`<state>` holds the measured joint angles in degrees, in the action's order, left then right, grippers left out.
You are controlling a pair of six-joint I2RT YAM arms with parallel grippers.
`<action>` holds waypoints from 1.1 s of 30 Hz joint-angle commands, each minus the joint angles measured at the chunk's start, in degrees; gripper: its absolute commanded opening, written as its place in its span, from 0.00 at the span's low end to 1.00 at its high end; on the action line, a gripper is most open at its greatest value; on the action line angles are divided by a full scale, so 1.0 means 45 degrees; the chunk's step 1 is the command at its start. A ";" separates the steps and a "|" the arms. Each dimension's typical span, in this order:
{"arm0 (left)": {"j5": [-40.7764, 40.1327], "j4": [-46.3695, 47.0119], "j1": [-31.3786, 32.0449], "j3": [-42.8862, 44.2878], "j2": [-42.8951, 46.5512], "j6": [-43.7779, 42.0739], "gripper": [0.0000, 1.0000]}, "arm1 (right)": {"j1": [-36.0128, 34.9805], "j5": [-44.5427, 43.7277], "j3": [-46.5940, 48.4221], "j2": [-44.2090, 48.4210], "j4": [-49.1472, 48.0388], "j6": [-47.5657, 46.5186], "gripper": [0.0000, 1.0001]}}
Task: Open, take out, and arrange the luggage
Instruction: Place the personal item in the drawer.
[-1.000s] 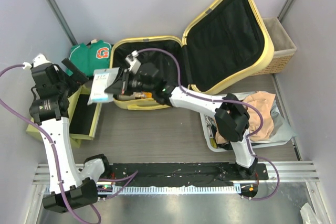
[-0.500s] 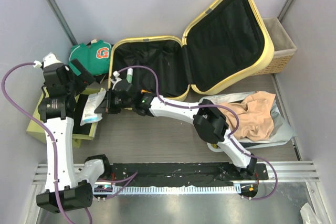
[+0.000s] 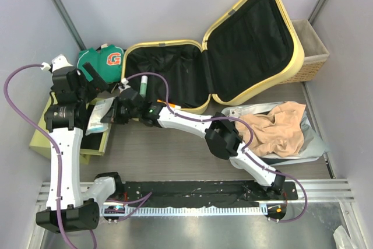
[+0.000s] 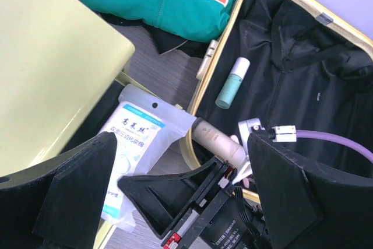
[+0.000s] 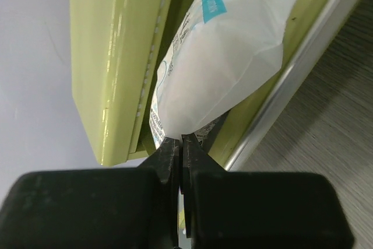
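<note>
The luggage [image 3: 256, 4] lies open at the back, pale yellow with black lining [image 4: 303, 86]. A mint tube [image 4: 232, 83] and a beige bottle [image 4: 218, 141] rest inside its lower half. My right gripper [image 5: 180, 144] is shut on the edge of a white packet [image 5: 221, 62] with blue print. It holds the packet [image 3: 98, 118] over the open yellow-green box [image 3: 93, 138] at the left. My left gripper [image 4: 180, 196] hangs open just above the packet [image 4: 137, 138] and the right gripper [image 3: 109, 115], with nothing between its fingers.
A green garment [image 3: 102, 59] with an orange G lies behind the box. A wicker basket [image 3: 309, 51] stands at the back right. A grey tray [image 3: 317, 147] holding beige cloth [image 3: 280, 129] sits right of the arms. Side walls close in the table.
My right arm has swung left from the luggage's front rim to the yellow-green box, carrying the white packet. The left gripper has shifted slightly back and stayed open.
</note>
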<state>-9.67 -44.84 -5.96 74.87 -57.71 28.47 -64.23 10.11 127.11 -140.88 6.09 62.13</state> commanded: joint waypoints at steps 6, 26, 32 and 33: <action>-0.1111 0.0063 0.0171 0.0706 0.0091 -0.0798 1.00 | -0.0239 -0.0041 0.1966 -0.0704 0.0599 0.0256 0.02; -0.1952 -0.0192 0.0601 0.0804 0.0325 -0.1443 1.00 | -0.0571 -0.0409 0.1969 -0.0473 0.0190 -0.0600 0.54; -0.1992 -0.0250 0.0621 0.0881 0.0306 -0.1483 1.00 | -0.0571 -0.0820 0.1385 0.0172 0.0132 -0.1091 0.70; -0.1953 -0.0289 0.0640 0.0959 0.0286 -0.1521 1.00 | -0.0571 -0.1072 0.1150 0.0522 -0.0023 -0.1227 0.70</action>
<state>-17.56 -46.15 -3.44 76.42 -57.36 23.00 -66.43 8.88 135.22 -145.53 6.87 60.12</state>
